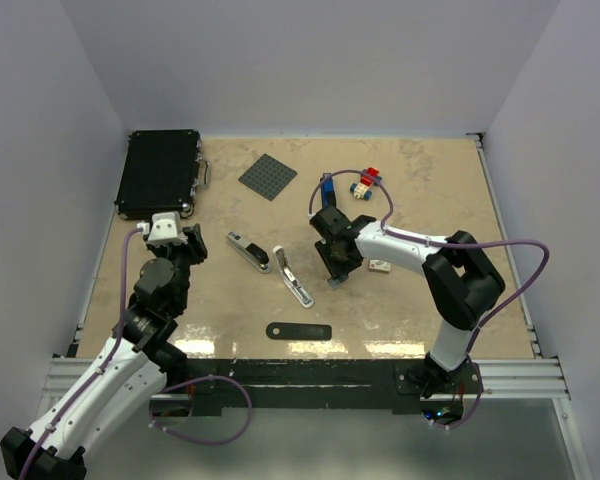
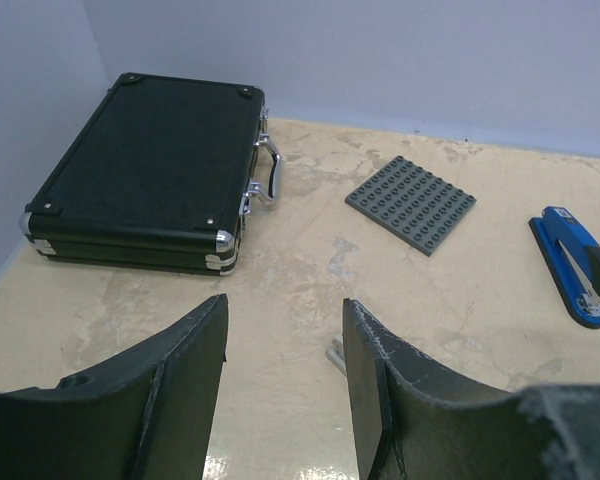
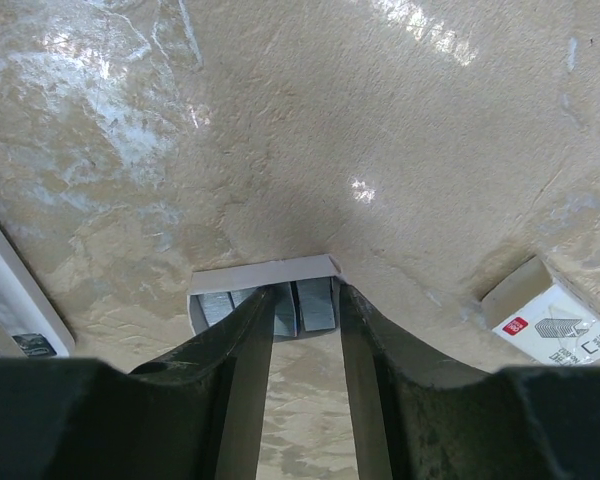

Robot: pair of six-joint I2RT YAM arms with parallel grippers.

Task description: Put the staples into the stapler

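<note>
Right wrist view, what's the right gripper (image 3: 305, 292) on? — Mo

Fingers point down at the table (image 3: 400, 130), tips straddling the staples (image 3: 216, 308). That's an open pale grey tray lying flat with grey strips inside. Two strips show in the narrow gap between the fingers. Can't tell if they're pinching a strip or just sitting over it. White red-marked piece (image 3: 552, 322) lies flat on the table, apart from the tray, on the right of that view. — Ines

Stapler? — Mo

Top external: stapler (image 1: 294, 282) lies opened on the table just left of the right gripper, silver rail showing. Right wrist catches only its pale edge at far left, near the tray. Can't tell if it touches the tray. — Ines

Left side? — Mo

Left gripper (image 2: 285, 305) has its fingers spread with nothing between them, over bare table. It faces the black case (image 2: 140, 170), with the grey studded plate (image 2: 412, 203) further right and a blue stapler (image 2: 568, 265) at the right edge of its view. It's well apart from the staples. — Ines

Other clutter? — Mo

Toy-brick car (image 1: 365, 183) at the back beside the blue stapler. Flat black strip (image 1: 298, 331) near the front edge, between the arms. — Ines
</note>
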